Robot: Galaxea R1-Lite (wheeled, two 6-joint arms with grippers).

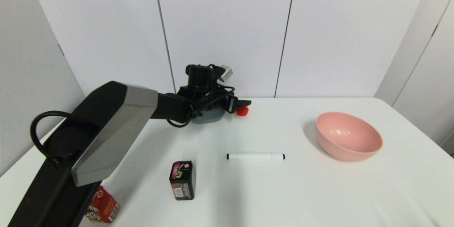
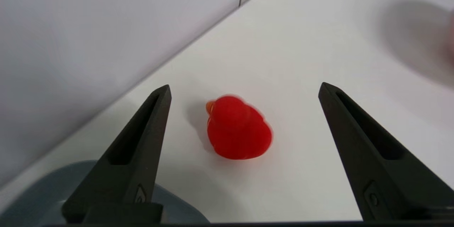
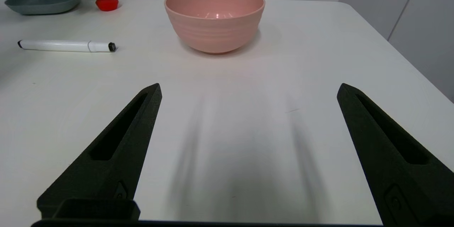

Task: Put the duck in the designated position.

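The small glossy red duck (image 1: 242, 111) stands on the white tabletop near the back wall, just right of a grey dish (image 1: 209, 116). In the left wrist view the duck (image 2: 238, 132) sits on the table between the fingertips of my left gripper (image 2: 244, 90), which is open and not touching it. In the head view the left gripper (image 1: 244, 103) hangs just above and to the left of the duck. My right gripper (image 3: 248, 90) is open over bare table near the front right, far from the duck (image 3: 106, 0). The designated position has no mark that I can pick out.
A pink bowl (image 1: 347, 140) stands at the right. A white marker (image 1: 255, 156) lies mid-table, and a dark battery pack (image 1: 182, 180) lies in front of it to the left. A red printed carton (image 1: 103, 207) sits at the front left under my left arm.
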